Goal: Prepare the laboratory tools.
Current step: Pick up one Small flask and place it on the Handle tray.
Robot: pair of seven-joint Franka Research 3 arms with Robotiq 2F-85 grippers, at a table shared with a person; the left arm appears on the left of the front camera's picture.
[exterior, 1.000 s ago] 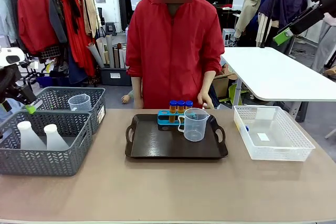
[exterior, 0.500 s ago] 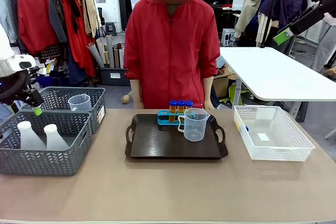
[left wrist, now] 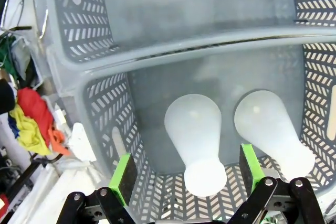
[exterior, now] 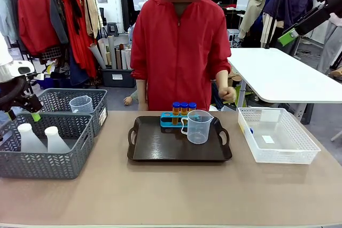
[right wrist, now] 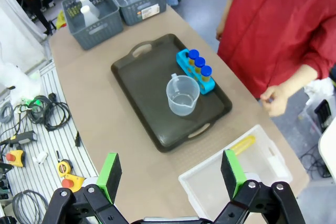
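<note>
The left claw (left wrist: 187, 174) hangs spread wide over the near grey basket (left wrist: 102, 103), its green pads either side of the neck of one translucent conical flask (left wrist: 192, 124); a second flask (left wrist: 265, 124) stands just beside it. Both look like light, empty plastic, smooth and liable to slip or flex under a hard squeeze, so the narrow neck seems the best hold. The right claw (right wrist: 171, 173), also spread, hovers high above the counter (exterior: 160, 196), where the beaker (exterior: 199, 126) and blue rack (exterior: 167, 122) of capped tubes (exterior: 183, 107) sit on the brown tray (exterior: 155, 148). Since a second ago the left arm has dipped slightly, and the person's hand (exterior: 228, 93) has lifted from their side.
</note>
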